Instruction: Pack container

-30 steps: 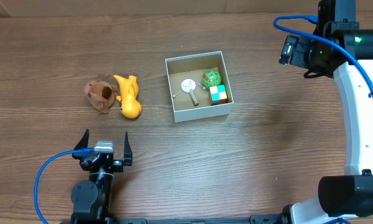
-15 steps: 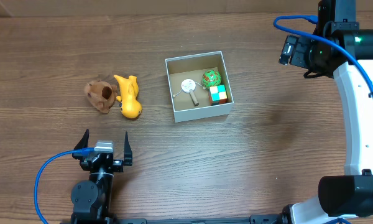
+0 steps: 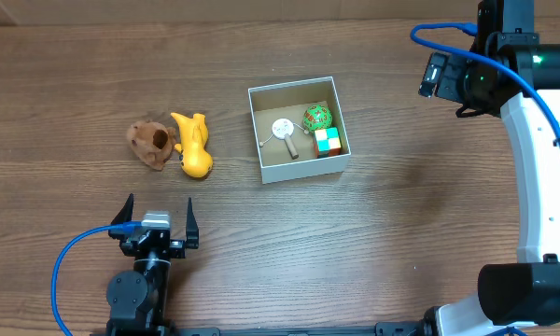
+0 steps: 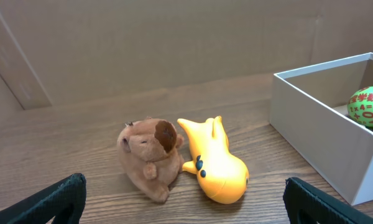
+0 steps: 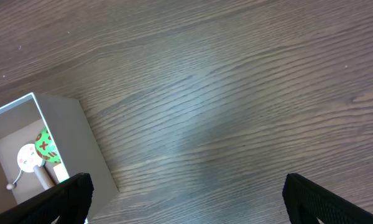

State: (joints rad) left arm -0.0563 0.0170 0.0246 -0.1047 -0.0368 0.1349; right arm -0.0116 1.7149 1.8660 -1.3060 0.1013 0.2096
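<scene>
Looking down from overhead, the container (image 3: 303,169) sits mid-table, holding a green ball (image 3: 317,118), a coloured cube (image 3: 328,141) and a small white piece (image 3: 283,130). Left of it, a brown plush (image 3: 150,144) and a yellow toy (image 3: 193,145) lie touching. The left gripper (image 3: 159,203) hovers near, fingers spread and empty. The left wrist view faces both toys, with the container on their right. The right wrist view shows the right gripper (image 5: 186,199) spread wide over the table (image 5: 236,93), empty, with the container at the left.
</scene>
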